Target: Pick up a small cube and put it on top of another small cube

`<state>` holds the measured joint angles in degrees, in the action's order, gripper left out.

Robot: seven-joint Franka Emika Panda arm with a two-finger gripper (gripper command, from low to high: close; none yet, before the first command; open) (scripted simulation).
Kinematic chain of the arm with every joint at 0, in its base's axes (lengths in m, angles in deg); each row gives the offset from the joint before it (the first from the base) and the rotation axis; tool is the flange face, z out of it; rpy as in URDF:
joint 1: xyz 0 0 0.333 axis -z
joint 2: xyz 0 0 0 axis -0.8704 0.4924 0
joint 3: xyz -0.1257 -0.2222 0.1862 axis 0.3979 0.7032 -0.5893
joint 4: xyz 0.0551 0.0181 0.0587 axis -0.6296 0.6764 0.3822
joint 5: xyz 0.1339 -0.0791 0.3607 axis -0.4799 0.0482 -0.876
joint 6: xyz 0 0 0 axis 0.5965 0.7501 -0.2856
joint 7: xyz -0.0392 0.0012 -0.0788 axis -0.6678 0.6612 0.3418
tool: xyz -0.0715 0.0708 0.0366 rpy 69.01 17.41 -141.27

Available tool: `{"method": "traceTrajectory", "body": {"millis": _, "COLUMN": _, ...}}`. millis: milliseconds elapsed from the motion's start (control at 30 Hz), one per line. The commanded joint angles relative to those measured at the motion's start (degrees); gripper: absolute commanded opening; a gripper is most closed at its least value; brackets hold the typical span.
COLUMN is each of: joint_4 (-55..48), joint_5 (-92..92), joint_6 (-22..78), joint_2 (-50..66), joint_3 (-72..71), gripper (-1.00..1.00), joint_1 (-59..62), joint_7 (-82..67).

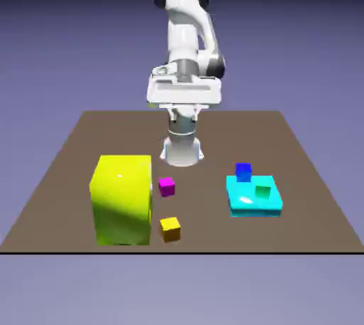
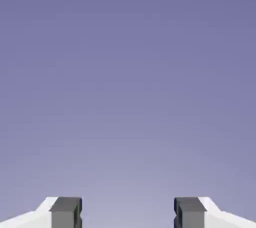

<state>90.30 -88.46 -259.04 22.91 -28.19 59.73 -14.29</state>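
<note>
The small orange-yellow cube (image 1: 170,228) sits on the brown table (image 1: 85,139) near the front edge, just to the right of the big yellow-green block's foot. A small magenta cube (image 1: 166,186) lies a little behind it. My gripper (image 1: 183,105) hangs high over the far side of the table, well away from both cubes. In the hand view the gripper (image 2: 128,214) is open: its two grey fingertips (image 2: 66,212) stand apart with only the blue-violet backdrop between them. No cube shows in the hand view.
A large yellow-green block (image 1: 122,199) stands at the exterior view's left. At the right lies a flat cyan slab (image 1: 245,201) with a small green cube (image 1: 263,191) on it and a small blue cube (image 1: 244,171) at its far edge.
</note>
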Motion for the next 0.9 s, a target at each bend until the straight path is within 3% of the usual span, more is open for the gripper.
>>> {"method": "traceTrajectory", "body": {"millis": 0, "joint_4": -1.45, "joint_5": 0.2, "joint_6": 1.6, "joint_2": 1.39, "joint_3": 0.03, "gripper": 0.0, "joint_1": -0.07, "joint_7": -2.5}}
{"method": "traceTrajectory", "body": {"millis": 867, "joint_4": -39.11, "joint_5": 5.36, "joint_6": 43.18, "joint_2": 37.5, "joint_3": 0.93, "gripper": 0.0, "joint_1": -1.82, "joint_7": -67.28}}
